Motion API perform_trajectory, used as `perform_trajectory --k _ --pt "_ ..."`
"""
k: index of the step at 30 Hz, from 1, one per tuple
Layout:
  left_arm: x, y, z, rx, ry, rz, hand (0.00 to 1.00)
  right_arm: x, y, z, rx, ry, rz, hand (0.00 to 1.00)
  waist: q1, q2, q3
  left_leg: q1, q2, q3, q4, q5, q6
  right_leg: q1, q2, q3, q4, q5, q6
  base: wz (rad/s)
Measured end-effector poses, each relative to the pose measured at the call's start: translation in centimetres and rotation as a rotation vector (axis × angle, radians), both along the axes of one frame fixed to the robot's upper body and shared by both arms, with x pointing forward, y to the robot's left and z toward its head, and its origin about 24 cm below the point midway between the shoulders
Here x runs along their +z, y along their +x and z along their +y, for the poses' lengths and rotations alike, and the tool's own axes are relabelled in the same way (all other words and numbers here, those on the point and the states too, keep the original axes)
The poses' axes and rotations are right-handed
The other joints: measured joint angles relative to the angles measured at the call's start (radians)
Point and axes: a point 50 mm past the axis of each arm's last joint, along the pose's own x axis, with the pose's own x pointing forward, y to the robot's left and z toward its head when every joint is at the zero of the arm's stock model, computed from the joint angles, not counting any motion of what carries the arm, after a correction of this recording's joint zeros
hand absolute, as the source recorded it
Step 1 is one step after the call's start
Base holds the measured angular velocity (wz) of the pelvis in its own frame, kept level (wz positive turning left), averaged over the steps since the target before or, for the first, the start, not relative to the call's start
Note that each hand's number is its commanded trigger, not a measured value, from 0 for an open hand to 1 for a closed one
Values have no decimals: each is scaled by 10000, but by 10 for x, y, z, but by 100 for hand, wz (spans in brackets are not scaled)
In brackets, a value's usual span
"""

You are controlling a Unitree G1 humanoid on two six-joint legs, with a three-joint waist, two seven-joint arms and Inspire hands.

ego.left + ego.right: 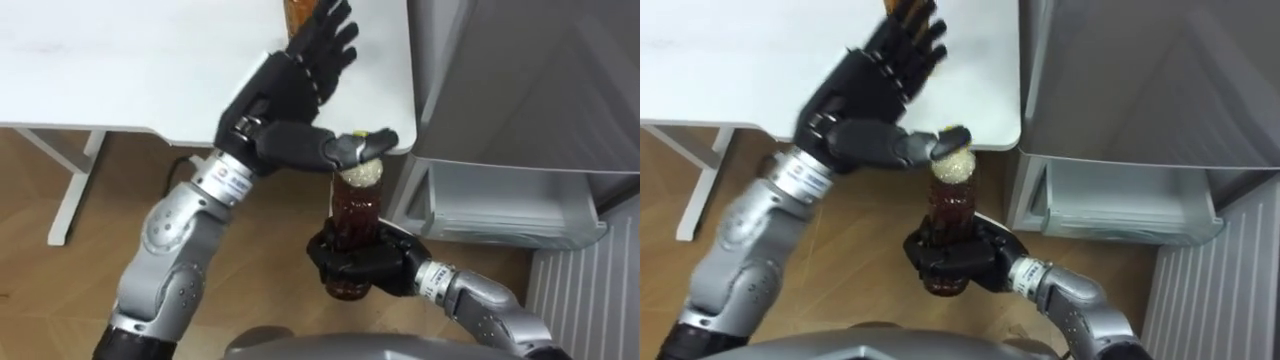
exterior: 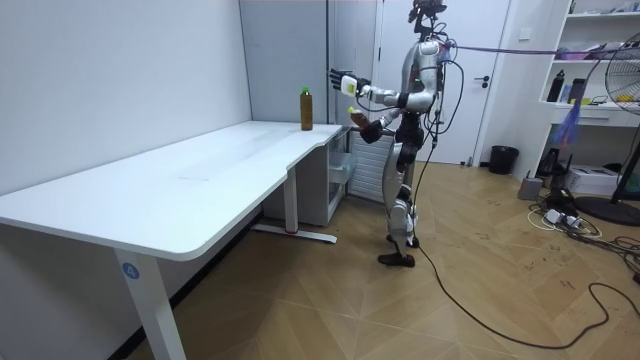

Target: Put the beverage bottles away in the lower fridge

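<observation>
My right hand [image 1: 352, 268] is shut on a brown drink bottle [image 1: 357, 212] with a yellow cap, held upright just off the white table's corner, in front of the fridge. Above it my left hand [image 1: 300, 75] is open, fingers straight, with its thumb over the bottle's cap [image 1: 953, 160]. A second brown bottle [image 2: 306, 108] stands on the table's far end, partly hidden behind my left hand [image 1: 883, 75] in the eye views. The lower fridge drawer [image 1: 505, 205] stands pulled open to my right. In the room view I stand to the right of the table end and the fridge [image 2: 300, 60].
The white table [image 1: 120, 70] fills the upper left, with its leg [image 1: 75, 185] on the wood floor. The grey fridge body [image 1: 1160, 70] rises at the right. In the room view, a shelf, a fan [image 2: 625, 95] and cables lie at the room view's right.
</observation>
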Motion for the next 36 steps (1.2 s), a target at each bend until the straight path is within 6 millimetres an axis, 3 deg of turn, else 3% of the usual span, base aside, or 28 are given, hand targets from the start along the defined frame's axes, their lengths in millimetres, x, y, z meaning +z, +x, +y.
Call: perform_trajectory --k 7,10,12,15,23,27,29,32,34,35,36 --pt "12 5 30 1896 -3 -350 0 -2 -1 -20 -870 -310 80 100 281 108 -6 -29 -2 2 5 2 3 -41 1 3 10 0 0 0" --pt "15 6 47 2830 39 -420 0 -3 -7 -26 -1195 -406 195 100 473 180 -43 44 -6 4 25 2 3 2 -7 -9 0 0 0 0" --pt "18 6 60 3579 40 -443 0 -4 -9 -29 -1201 -607 218 100 622 263 -14 163 -11 31 12 3 4 97 -17 -1 -11 0 0 -2" --pt "23 4 75 4603 -9 -596 0 -6 -12 -35 -1222 -1010 260 100 834 355 -57 241 -35 -7 -39 6 10 139 -35 -34 -9 -11 19 0" --pt "25 -16 122 8247 39 -633 0 -9 -17 -49 -2067 -1509 443 100 1012 492 -14 314 -77 -128 -127 8 12 388 -50 -334 -185 -20 34 5" --pt "22 -25 141 9925 7 -445 0 -11 -25 -55 -2526 -1654 697 100 1246 522 -41 414 -72 -98 -173 11 7 421 -70 -467 -194 -38 61 -2" --pt "10 -30 155 10926 -57 233 0 -12 -31 -57 -2705 -1847 840 100 1487 536 -53 524 -77 -65 -261 19 3 431 -81 -504 -216 -48 73 -8" --pt "-11 -39 166 11736 47 1224 0 -11 -31 -59 -2705 -2000 808 100 1569 480 -91 523 -90 -42 -315 22 4 428 -83 -519 -330 -56 80 0" --pt "-53 -53 176 12403 436 3259 0 -12 -31 -58 -2769 -2103 920 100 1581 408 -160 569 -97 -40 -326 41 6 435 -82 -479 -332 -60 86 0" --pt "-64 -57 177 12541 538 3862 0 -13 -31 -57 -2807 -2111 955 100 1574 422 -181 582 -95 -36 -323 41 6 447 -81 -482 -334 -60 86 0" --pt "-87 -66 177 12691 616 5075 0 -13 -31 -56 -2910 -2140 1037 100 1594 356 -165 595 -90 -24 -337 43 2 462 -79 -521 -337 -60 86 0"
